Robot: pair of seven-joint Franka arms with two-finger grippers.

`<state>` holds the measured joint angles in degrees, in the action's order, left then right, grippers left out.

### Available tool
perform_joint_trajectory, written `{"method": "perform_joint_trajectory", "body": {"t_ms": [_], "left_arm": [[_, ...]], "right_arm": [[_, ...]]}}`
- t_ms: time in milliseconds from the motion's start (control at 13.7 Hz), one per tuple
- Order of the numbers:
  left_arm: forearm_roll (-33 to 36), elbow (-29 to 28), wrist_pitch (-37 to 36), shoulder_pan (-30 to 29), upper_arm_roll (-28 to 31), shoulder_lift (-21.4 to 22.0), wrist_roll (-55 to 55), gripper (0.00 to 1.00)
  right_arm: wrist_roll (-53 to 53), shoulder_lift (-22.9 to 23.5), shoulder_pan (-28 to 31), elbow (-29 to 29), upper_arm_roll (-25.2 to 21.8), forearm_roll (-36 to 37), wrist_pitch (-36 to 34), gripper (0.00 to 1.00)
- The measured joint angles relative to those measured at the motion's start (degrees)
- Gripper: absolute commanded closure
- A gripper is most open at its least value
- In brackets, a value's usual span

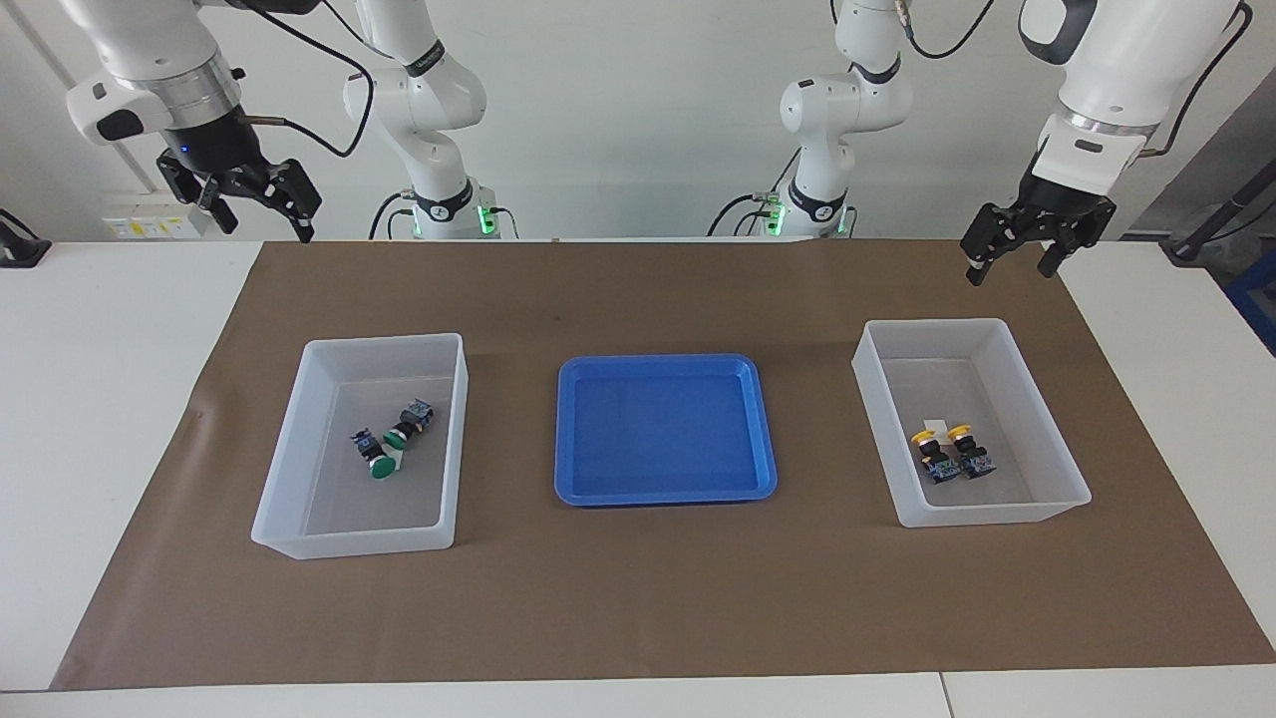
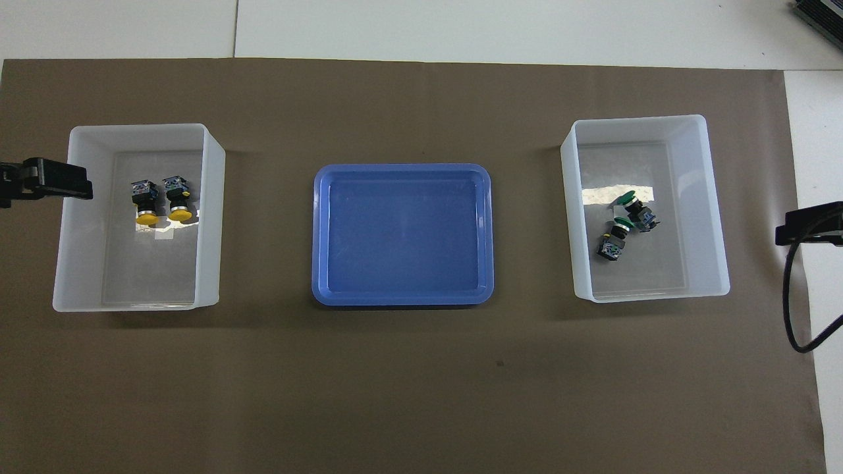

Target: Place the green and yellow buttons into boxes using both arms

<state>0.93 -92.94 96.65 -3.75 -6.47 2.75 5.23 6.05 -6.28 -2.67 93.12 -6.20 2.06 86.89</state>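
Two green buttons [image 1: 391, 442] lie on their sides in the box [image 1: 384, 342] at the right arm's end; they also show in the overhead view [image 2: 624, 227], in the same box [image 2: 639, 120]. Two yellow buttons [image 1: 952, 454] lie side by side in the box [image 1: 937, 324] at the left arm's end, also seen from overhead [image 2: 161, 201] in that box [image 2: 138, 127]. My right gripper [image 1: 264, 227] hangs open and empty, raised above its box. My left gripper [image 1: 1009, 271] hangs open and empty, raised above its box.
A shallow blue tray [image 1: 663, 361] with nothing in it sits between the two boxes on the brown mat [image 1: 638, 598]. White table surface borders the mat at both ends.
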Motion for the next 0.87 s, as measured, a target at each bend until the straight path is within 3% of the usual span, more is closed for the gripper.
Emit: {"method": "perform_joint_trajectory", "body": {"t_ms": [437,655,874], "left_arm": [[-0.2,0.1,-0.7,1.7,0.1,-0.1,-1.8,0.0],[-0.2,0.3,-0.9,7.2,5.0,-0.1,-2.6,0.0],[-0.2,0.3,-1.9,8.0,6.9,-0.1,-3.3,0.0]], "right_arm": [[0.0,0.0,0.0,0.0,0.0,-0.1,0.0,0.0],[0.0,0.0,0.0,0.0,0.0,-0.1,0.5,0.0],[0.0,0.0,0.1,0.1,0.0,-0.1,0.8,0.0]]}}
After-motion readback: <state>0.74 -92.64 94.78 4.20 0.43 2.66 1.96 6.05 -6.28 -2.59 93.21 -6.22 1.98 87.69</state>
